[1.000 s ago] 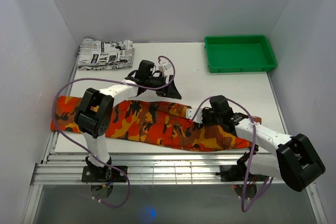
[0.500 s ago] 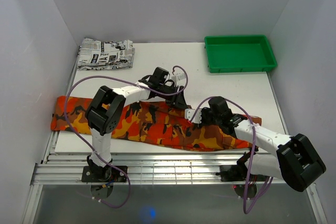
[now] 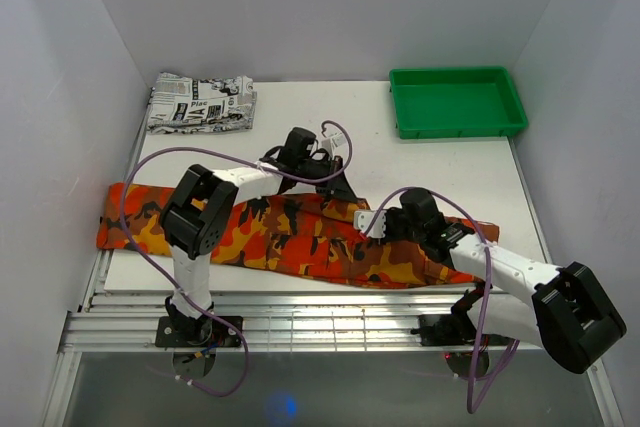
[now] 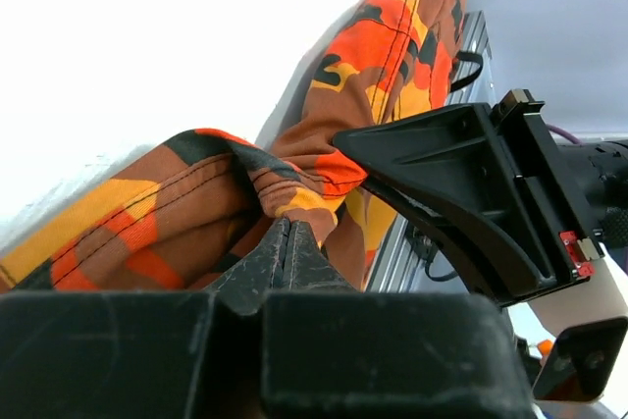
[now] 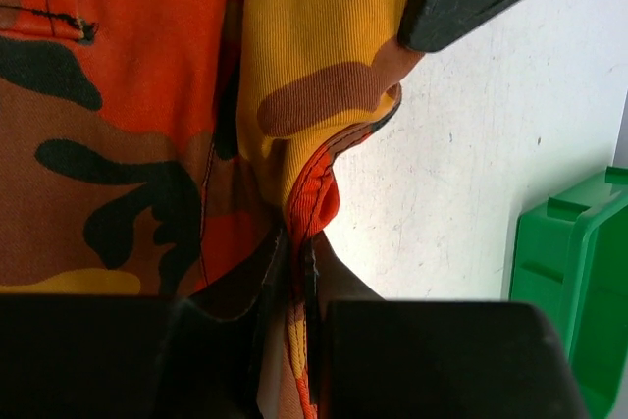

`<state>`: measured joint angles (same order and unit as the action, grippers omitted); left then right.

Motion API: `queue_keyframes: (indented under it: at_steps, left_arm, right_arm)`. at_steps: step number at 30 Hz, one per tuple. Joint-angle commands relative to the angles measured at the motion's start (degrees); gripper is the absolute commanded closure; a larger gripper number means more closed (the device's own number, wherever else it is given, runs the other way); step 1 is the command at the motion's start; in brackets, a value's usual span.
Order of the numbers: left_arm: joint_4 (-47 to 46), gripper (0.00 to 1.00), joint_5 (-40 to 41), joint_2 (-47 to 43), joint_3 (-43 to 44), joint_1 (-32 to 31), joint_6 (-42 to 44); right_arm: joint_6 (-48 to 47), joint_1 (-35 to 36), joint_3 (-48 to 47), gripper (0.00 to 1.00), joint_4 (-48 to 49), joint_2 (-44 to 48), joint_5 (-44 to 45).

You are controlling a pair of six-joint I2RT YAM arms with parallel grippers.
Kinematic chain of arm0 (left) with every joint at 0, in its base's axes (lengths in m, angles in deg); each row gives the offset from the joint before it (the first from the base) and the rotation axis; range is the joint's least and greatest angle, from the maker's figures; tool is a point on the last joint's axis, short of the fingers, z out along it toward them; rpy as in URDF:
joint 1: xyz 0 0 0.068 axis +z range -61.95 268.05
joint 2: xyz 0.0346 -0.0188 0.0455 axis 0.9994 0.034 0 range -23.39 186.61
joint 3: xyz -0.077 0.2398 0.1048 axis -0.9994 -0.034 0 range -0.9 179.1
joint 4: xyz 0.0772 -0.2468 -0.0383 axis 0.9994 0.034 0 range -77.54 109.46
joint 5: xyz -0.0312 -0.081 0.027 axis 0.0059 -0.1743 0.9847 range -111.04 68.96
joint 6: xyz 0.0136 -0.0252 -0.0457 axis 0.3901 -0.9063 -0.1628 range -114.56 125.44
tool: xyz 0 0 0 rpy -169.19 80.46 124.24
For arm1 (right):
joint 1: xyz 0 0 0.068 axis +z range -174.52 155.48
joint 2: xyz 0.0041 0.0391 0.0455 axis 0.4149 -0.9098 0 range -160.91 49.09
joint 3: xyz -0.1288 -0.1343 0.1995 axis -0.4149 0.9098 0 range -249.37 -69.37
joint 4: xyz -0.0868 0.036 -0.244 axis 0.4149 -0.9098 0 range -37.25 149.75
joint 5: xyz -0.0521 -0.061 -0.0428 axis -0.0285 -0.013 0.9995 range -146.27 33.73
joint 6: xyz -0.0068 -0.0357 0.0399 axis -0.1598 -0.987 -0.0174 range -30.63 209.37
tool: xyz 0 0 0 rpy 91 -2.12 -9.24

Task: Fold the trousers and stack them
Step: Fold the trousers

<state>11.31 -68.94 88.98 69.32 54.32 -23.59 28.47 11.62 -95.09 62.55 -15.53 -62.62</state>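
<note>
Gripping the camouflage trousers (image 3: 290, 232) at two spots along the far edge, near the middle of their length, apparently readying the first fold. Pinching a raised ridge of cloth with the left end effector (image 4: 287, 235), clamped fully shut on it. Holding a neighbouring bit of seam with the right end effector (image 5: 294, 247), likewise closed tight on the fabric, just beside the left one. Working with the garment lying stretched left to right across the near half of the white surface (image 3: 420, 162), its left end running out to the left rim. Probably calling next for lifting both pinches together and carrying the far edge over toward the near one, matching height and pace to avoid slipping or bunching. Sharing the surface with a folded newspaper-print garment (image 3: 200, 102) at the far left corner and a green tray (image 3: 457, 102) at the far right. Sitting inside plain white walls, with a metal rail frame (image 3: 300, 332) running along the near edge.
</note>
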Motion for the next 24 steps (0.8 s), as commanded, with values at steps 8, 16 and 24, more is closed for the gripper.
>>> queue_keyframes:
  at_steps: [8,16,24]
  left_arm:
    - [-20.27,1.00,10.54,-10.86,-10.62,2.62,8.37]
    - [-23.47,0.68,20.38,-6.12,-6.51,3.23,21.21]
    - [8.49,0.04,20.31,-14.81,1.77,15.33,26.57]
  right_arm:
    - [8.87,-8.61,-8.72,0.92,-7.95,-5.42,0.03]
    - [11.95,-20.40,-24.46,0.92,-24.68,-20.36,-10.87]
    - [9.84,-25.76,-29.91,0.92,-30.05,-28.18,-6.92]
